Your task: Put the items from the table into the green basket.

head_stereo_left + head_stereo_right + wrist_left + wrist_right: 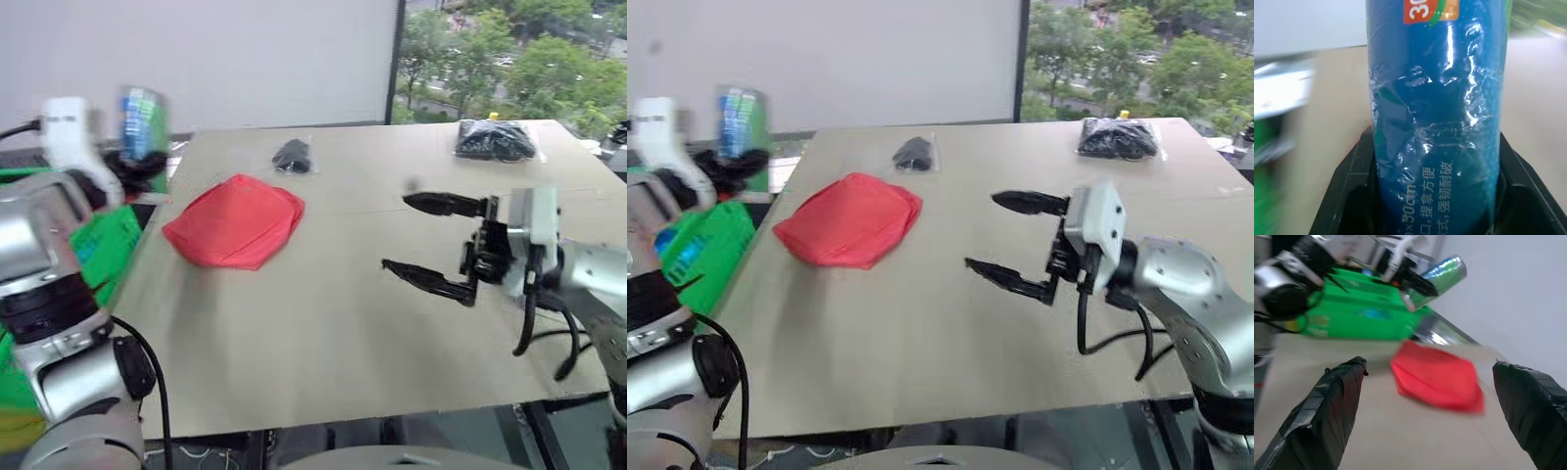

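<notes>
L gripper [132,162], upper left of frame, is clamped on the teal-and-white tube pack [142,122]; I'd carry it fully past the rim of the green basket [108,245] at left edge, then lower before letting go. Can't tell what's in the basket. R gripper [431,245] is wide, empty, mid-right over the table [323,333]; red pouch [235,220] sits left of center.

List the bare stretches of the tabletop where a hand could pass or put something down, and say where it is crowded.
Bare: the near table between the red pouch and the open right hand. Also the far middle, between the small black bag and the large black bag. Crowded: the far-left corner, where the left hand grips the tube pack beside the green basket.
</notes>
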You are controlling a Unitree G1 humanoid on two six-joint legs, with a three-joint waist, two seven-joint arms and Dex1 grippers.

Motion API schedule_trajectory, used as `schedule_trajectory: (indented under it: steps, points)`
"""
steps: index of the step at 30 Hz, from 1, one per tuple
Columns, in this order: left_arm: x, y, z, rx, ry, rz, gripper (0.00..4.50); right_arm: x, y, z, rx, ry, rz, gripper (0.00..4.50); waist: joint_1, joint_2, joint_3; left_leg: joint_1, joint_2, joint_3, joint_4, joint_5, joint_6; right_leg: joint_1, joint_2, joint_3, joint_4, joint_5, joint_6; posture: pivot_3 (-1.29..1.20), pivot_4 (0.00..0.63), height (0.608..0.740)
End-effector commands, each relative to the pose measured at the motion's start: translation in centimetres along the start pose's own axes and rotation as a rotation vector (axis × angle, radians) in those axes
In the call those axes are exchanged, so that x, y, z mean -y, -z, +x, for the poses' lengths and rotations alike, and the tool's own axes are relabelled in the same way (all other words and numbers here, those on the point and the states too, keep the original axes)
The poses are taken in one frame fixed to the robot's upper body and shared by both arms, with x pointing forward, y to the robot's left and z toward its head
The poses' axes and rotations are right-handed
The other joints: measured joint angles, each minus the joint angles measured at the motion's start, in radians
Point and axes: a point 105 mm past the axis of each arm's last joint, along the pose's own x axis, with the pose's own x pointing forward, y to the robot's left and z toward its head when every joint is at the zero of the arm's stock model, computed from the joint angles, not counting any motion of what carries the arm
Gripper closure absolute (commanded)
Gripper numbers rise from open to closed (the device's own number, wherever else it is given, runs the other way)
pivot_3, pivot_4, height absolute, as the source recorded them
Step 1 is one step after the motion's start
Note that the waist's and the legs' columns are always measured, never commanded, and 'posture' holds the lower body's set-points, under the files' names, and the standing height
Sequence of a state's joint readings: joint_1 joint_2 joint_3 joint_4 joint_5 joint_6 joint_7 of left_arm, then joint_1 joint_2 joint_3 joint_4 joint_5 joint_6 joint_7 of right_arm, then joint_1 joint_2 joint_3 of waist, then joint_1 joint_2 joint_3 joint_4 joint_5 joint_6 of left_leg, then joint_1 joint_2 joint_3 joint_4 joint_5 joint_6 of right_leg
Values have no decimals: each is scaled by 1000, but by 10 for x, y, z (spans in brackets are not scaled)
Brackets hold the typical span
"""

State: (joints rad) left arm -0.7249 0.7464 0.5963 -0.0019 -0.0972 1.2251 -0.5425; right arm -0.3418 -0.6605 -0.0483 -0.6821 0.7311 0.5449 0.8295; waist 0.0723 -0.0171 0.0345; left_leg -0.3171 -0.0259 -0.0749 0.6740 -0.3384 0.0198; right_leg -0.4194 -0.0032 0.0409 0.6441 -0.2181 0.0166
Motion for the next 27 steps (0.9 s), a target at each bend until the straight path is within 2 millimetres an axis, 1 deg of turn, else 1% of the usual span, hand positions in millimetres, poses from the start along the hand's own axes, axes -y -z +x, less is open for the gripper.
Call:
schedule_trajectory:
  steps: [1, 3, 6, 7, 8, 9, 10, 11, 12, 13, 14, 15, 16, 17, 19, 20, 22, 23, 24, 25, 27]
  points:
    - [-55, -7, -16, 34, -240, -165, 2625, -1, -11, 10, 57, -81, -47, 0, 27, -4, -3, -3, -1, -1, 0, 0, 0, -3, -1, -1, 0, 0, 0, 242, 0, 740]
    - [-69, -3, -18, 33, -294, -219, 2625, -1, -13, 13, 66, -102, -60, 0, 59, -10, -6, -11, -4, -4, 0, 1, -1, -11, -4, -3, 1, 0, 0, 244, 0, 740]
    - [-89, 8, -22, 4, -377, -292, 2625, -2, -12, 14, 72, -112, -67, 0, 91, -15, -9, -15, -8, -10, 0, 1, -1, -12, -9, -11, 1, 1, -1, 241, 0, 740]
    - [-93, 12, -23, -10, -394, -281, 1688, -2, -12, 15, 70, -113, -70, 0, 97, -15, -10, -16, -9, -12, 0, 1, -1, -13, -11, -14, 1, 1, -1, 241, 0, 740]
    - [-93, 14, -22, -16, -386, -272, 1420, -2, -11, 14, 66, -111, -73, 0, 104, -16, -10, -16, -9, -12, 0, 1, -1, -12, -12, -15, 1, 1, -1, 233, 0, 740]
    - [-88, 11, -21, -8, -355, -266, 980, -2, -10, 13, 60, -108, -76, 0, 106, -16, -10, -17, -10, -12, 0, 1, -1, -12, -13, -16, 0, 1, -1, 233, 0, 740]
    - [-81, 8, -18, -2, -319, -257, 442, -2, -9, 13, 55, -103, -77, 0, 108, -17, -11, -18, -10, -13, 1, 1, -1, -12, -13, -17, 0, 1, -1, 233, 0, 740]
    - [-74, 4, -16, 6, -279, -257, 130, -2, -8, 11, 50, -97, -77, 0, 110, -17, -11, -18, -10, -14, 1, 1, -2, -12, -13, -18, 0, 1, -1, 223, 0, 740]
    - [-59, -1, -13, 19, -182, -296, 45, -1, -7, 10, 44, -86, -75, 0, 110, -17, -11, -18, -10, -15, 1, 1, -2, -12, -13, -19, 0, 1, -1, 215, 0, 740]
    - [-37, -6, -10, 27, -52, -329, 45, 0, -7, 8, 34, -71, -73, 0, 109, -17, -11, -19, -10, -15, 1, 2, -3, -12, -14, -19, 0, 1, -1, 208, 0, 740]
    - [-13, -10, -9, 21, 83, -338, 45, 1, -6, 5, 22, -55, -72, 0, 110, -17, -11, -20, -10, -15, 1, 2, -3, -12, -14, -20, 0, 1, -1, 198, 0, 740]
    - [16, -11, -10, -7, 235, -318, 45, 2, -4, 1, 4, -35, -70, 0, 108, -17, -11, -21, -10, -16, 2, 2, -4, -12, -14, -22, 0, 1, -1, 192, 0, 740]
    - [40, -9, -13, -40, 351, -288, 45, 3, -3, -2, -11, -19, -68, 0, 105, -16, -11, -22, -10, -17, 3, 2, -4, -13, -14, -22, 0, 1, -1, 174, 0, 740]
    - [69, -4, -19, -84, 493, -254, 45, 4, -2, -7, -30, 7, -64, 0, 102, -16, -12, -22, -10, -17, 5, 2, -4, -13, -15, -22, 1, 1, -1, 154, 0, 740]
    - [125, 11, -28, -167, 754, -200, 45, 7, 2, -22, -94, 75, -41, 0, 94, -13, -13, -23, -10, -16, 6, 3, -4, -13, -15, -22, 2, 1, -1, 122, 0, 740]
    - [141, 16, -31, -189, 824, -187, 45, 7, 4, -27, -117, 97, -35, 0, 89, -12, -14, -23, -10, -17, 7, 2, -4, -12, -15, -22, 2, 1, -1, 111, 0, 740]
    - [180, 38, -26, -293, 925, -172, 45, 6, 7, -44, -189, 161, -15, 0, 70, -9, -15, -24, -9, -16, 9, 2, -4, -13, -15, -21, 2, 1, -2, 19, 0, 740]
    - [203, 50, -22, -352, 965, -170, 45, 5, 9, -54, -238, 198, -2, 0, 57, -8, -15, -24, -9, -15, 9, 2, -4, -13, -14, -21, 2, 1, -2, -2, 0, 740]
    - [227, 60, -16, -406, 999, -202, 45, 1, 12, -66, -290, 236, 23, 0, 48, -7, -16, -24, -9, -15, 9, 2, -4, -13, -14, -20, 3, 1, -2, -37, 0, 740]
    - [248, 68, -12, -455, 1024, -235, 45, -3, 14, -76, -337, 268, 61, 0, 44, -5, -17, -24, -8, -15, 10, 3, -4, -13, -14, -20, 2, 1, -2, -80, 0, 740]
    - [282, 85, -7, -546, 1048, -255, 45, -10, 19, -95, -420, 342, 137, 0, 22, -5, -17, -25, -9, -14, 11, 2, -3, -12, -13, -20, 2, 1, -1, -144, 0, 740]
